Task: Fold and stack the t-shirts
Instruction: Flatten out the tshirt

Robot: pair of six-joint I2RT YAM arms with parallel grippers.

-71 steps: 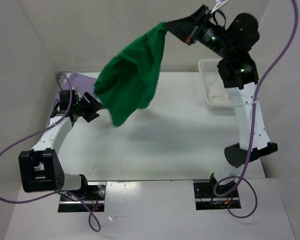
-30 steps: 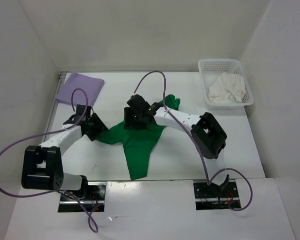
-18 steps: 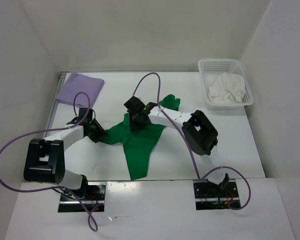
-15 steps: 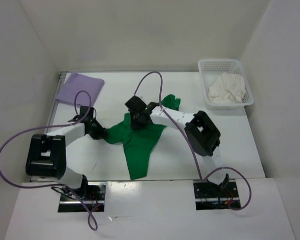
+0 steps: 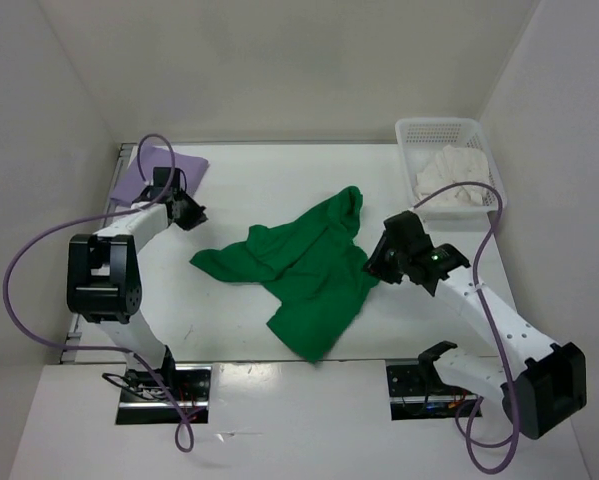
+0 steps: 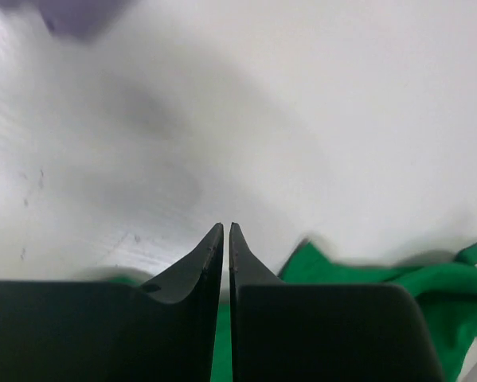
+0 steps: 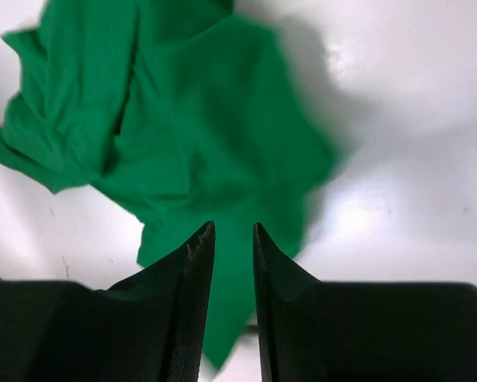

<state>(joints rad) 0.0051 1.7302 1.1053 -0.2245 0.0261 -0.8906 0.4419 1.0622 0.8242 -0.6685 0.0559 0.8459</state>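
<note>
The bright green t-shirt (image 5: 304, 268) lies crumpled and partly spread in the middle of the table. The lavender t-shirt (image 5: 151, 172) lies folded flat at the back left. The cream-white t-shirt (image 5: 449, 172) is bunched in the basket. My left gripper (image 5: 192, 212) hovers between the lavender and green shirts; in the left wrist view the gripper (image 6: 225, 227) is shut on nothing, the green shirt (image 6: 381, 278) low on the right. My right gripper (image 5: 371, 262) is at the green shirt's right edge; in the right wrist view the gripper (image 7: 233, 227) stands slightly open above the green cloth (image 7: 190, 119).
A white plastic mesh basket (image 5: 425, 128) stands at the back right corner. White walls close the table on the left, back and right. Purple cables loop over both arms (image 5: 39, 250).
The right arm has pulled back from the shirt's middle to its right side. The green shirt now lies wider and further right. The left gripper has drawn back toward the lavender shirt and closed.
</note>
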